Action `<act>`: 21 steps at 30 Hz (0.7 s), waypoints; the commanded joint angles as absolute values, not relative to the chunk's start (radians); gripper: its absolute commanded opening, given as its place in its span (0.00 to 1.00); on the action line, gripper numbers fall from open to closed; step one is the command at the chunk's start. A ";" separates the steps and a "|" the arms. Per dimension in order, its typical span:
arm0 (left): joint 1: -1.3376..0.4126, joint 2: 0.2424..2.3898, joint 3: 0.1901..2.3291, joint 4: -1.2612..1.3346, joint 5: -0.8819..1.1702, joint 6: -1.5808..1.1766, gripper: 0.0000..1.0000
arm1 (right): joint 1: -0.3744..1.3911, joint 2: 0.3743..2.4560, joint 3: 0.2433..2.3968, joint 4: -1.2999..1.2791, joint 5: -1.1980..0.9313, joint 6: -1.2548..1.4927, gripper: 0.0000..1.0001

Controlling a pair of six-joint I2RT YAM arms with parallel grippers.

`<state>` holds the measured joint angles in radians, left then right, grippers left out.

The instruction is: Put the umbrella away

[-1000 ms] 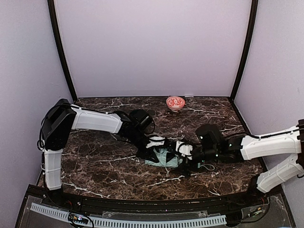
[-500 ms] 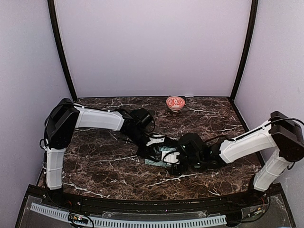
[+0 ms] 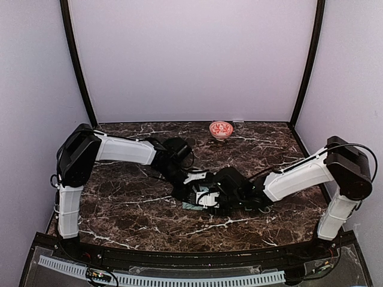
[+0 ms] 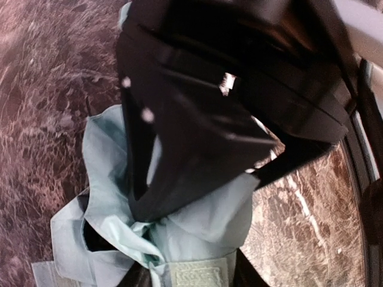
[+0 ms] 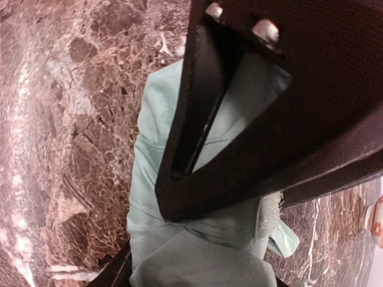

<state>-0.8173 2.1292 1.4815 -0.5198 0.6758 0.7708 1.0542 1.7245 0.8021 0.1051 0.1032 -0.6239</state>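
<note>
The umbrella (image 3: pixel 191 205) lies folded mid-table, a pale mint-green bundle mostly hidden under both grippers. My left gripper (image 3: pixel 192 186) comes from the left and is shut on it. In the left wrist view the umbrella (image 4: pixel 203 221) and its velcro strap (image 4: pixel 200 276) fill the gap between my left gripper's (image 4: pixel 192 280) dark fingers. My right gripper (image 3: pixel 210 198) comes from the right. In the right wrist view, the mint umbrella (image 5: pixel 152 155) is packed between the right gripper's (image 5: pixel 191 276) jaws, which are closed against it. The two grippers sit close together.
A small red-and-white bowl (image 3: pixel 221 129) stands at the back of the dark marble table (image 3: pixel 119 209). Lilac walls enclose the table on three sides. Each wrist view is largely blocked by the other gripper's black body.
My right arm has swung left over the umbrella, and its jaws have narrowed from wide open onto the fabric. The left gripper has kept its hold in place.
</note>
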 commanded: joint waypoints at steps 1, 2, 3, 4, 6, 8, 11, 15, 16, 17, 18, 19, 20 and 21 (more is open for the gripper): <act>-0.813 2.131 1.338 -0.549 0.505 0.702 0.44 | 1.031 1.754 0.853 -0.023 0.074 -0.586 0.39; -0.810 2.098 1.307 -0.475 0.478 0.673 0.48 | 1.025 1.762 0.865 -0.048 0.063 -0.573 0.37; -0.810 2.063 1.274 -0.358 0.446 0.636 0.60 | 1.019 1.769 0.880 -0.079 0.046 -0.564 0.35; -0.810 2.033 1.243 -0.287 0.421 0.610 0.84 | 1.013 1.773 0.890 -0.105 0.029 -0.554 0.33; -0.810 1.978 1.189 -0.171 0.408 0.588 0.99 | 1.001 1.773 0.905 -0.144 -0.007 -0.540 0.30; -0.809 1.919 1.130 -0.057 0.396 0.559 0.99 | 0.986 1.775 0.916 -0.174 -0.044 -0.517 0.27; -0.797 1.822 1.013 0.122 0.396 0.519 0.99 | 0.952 1.793 0.947 -0.236 -0.134 -0.473 0.25; -0.792 1.700 0.832 0.333 0.337 0.517 0.99 | 0.920 1.864 1.006 -0.344 -0.223 -0.422 0.21; -0.792 1.674 0.796 0.386 0.306 0.519 0.99 | 0.913 1.887 1.022 -0.369 -0.245 -0.410 0.21; -0.792 1.647 0.756 0.435 0.266 0.524 0.99 | 0.904 1.909 1.037 -0.390 -0.264 -0.395 0.21; -0.792 1.619 0.719 0.478 0.248 0.536 0.99 | 0.896 1.928 1.056 -0.414 -0.286 -0.382 0.21; -0.792 1.586 0.690 0.507 0.250 0.557 0.99 | 0.887 1.949 1.069 -0.428 -0.300 -0.366 0.21; -0.795 1.561 0.671 0.502 0.282 0.605 0.99 | 0.880 1.970 1.079 -0.443 -0.322 -0.353 0.21; -0.802 1.539 0.671 0.458 0.325 0.663 0.97 | 0.873 1.983 1.091 -0.457 -0.345 -0.343 0.21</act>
